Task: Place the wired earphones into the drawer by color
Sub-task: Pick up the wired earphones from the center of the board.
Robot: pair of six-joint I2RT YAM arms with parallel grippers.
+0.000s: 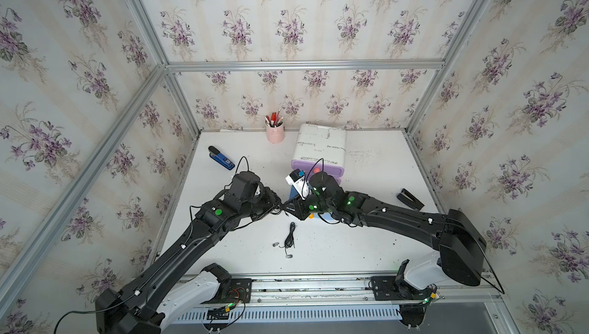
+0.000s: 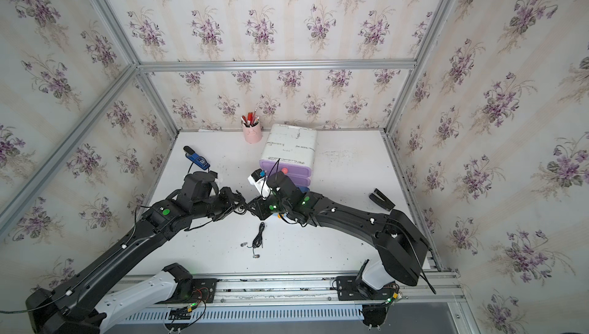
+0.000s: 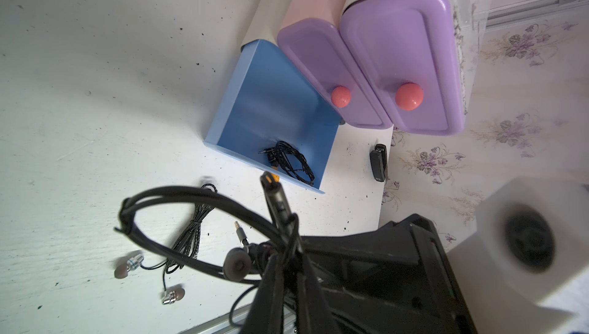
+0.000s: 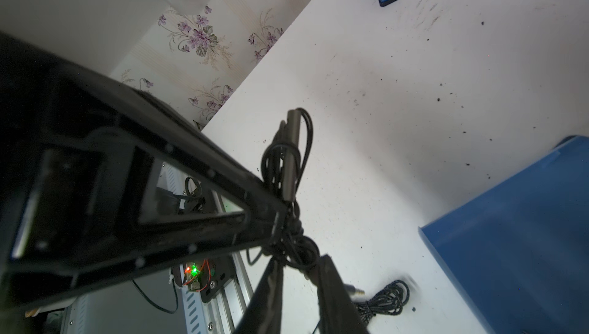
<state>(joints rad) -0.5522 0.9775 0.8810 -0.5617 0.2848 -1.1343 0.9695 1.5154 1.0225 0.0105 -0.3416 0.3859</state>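
Top views: left claw [image 1: 279, 207] and right claw [image 1: 287, 208] meet tip to tip above the desk [image 1: 366, 236], just in front of the drawer unit [image 1: 320, 144].
Earphones: three sets, all black.
Held set [image 3: 274, 200]: hangs between the two claws, off the desk and outside any drawer.
Loose set [image 1: 289, 236]: lies on the desk nearer the front edge, its two silver buds spread apart.
Stowed set [image 3: 288, 160]: coiled inside the blue drawer [image 3: 267, 102].
Left claw: pinched tight on the held set.
Right claw: jaws narrow, one on each side of the same bundle; whether they pinch it I cannot tell.
Drawers: three in one white unit, two purple drawers [image 3: 398, 61], each with a pink knob [image 3: 409, 96], and the blue one, pulled out.
Staplers [image 1: 221, 158]: two, one blue, far left, one black, right.
Pen cup [image 1: 275, 133]: one, pink, at the back beside the unit.
Desk: white, flecked with dark specks.
Room: floral wallpaper [image 1: 287, 23] on three walls, aluminium frame [image 1: 302, 65].
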